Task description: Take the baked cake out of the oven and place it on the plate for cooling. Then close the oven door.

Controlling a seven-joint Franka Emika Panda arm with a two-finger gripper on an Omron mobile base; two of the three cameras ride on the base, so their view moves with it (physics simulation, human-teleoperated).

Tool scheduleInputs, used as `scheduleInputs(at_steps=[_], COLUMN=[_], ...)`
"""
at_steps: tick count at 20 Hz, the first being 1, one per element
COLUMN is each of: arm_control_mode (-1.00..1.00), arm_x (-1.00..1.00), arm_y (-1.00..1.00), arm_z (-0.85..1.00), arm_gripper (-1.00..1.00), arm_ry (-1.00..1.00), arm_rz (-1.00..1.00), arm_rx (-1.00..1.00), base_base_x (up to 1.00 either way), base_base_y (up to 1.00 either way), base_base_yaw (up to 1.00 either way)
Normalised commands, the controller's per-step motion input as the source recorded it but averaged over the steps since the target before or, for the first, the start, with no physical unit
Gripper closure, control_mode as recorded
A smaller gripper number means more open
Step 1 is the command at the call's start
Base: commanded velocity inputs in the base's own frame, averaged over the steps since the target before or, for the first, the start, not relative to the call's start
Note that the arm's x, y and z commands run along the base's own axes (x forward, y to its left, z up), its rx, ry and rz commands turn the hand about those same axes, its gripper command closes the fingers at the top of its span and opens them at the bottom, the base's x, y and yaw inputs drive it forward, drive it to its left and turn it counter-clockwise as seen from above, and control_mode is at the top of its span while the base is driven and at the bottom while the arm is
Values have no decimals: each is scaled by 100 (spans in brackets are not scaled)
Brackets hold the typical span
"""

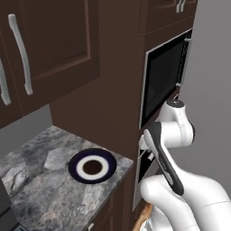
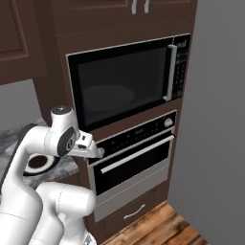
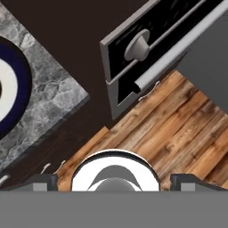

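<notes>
Fingertips (image 3: 44, 180) of the white arm's two-finger gripper (image 3: 115, 181) stood far apart at the bottom of the hand view, one dark tip at each side, with nothing between them; the jaws were spread wide and held nothing. Beyond the gripper, straight ahead of the hand, lay a warm brown wooden plank floor (image 3: 178, 129). Further ahead and toward the upper right of the hand's sight stood the built-in silver-grey wall oven (image 2: 136, 160), its round silver knob (image 3: 136, 45) on a dark control strip and, just under it, the long horizontal silver bar handle (image 3: 178, 48) of the drop-down oven door (image 2: 139, 167). That silver-framed door with its dark window sat upright and flush in the right base view, so it looked closed, and the baked cake could not be seen. To the hand's left ran a grey mottled stone counter (image 3: 49, 93), and on it, at the far left edge of the hand view, lay the round plate (image 1: 92, 165) with wide navy rim, white ring and dark brown centre; it was well apart from the gripper, and nothing lay on it. Above the oven hung a larger black-glass microwave (image 2: 124, 86) with a vertical handle, set in dark brown wooden cabinets (image 1: 54, 49).
</notes>
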Motion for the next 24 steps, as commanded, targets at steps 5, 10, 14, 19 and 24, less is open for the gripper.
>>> scheduleInputs(at_steps=[5,10,14,19,24], arm_control_mode=[-100,-100,-100,-100,-100], arm_x=[3,4,1,0,0], arm_y=[-31,-62,-57,-46,-29], arm_z=[0,-16,-43,-26,-3], arm_gripper=[-100,-100,-100,-100,-100], arm_ry=[-1,-3,-4,-9,-23], arm_rz=[0,0,0,0,0], arm_rx=[9,11,8,23,30], base_base_x=[0,0,0,0,0], base_base_y=[0,0,0,0,0], base_base_yaw=[0,0,0,0,0])
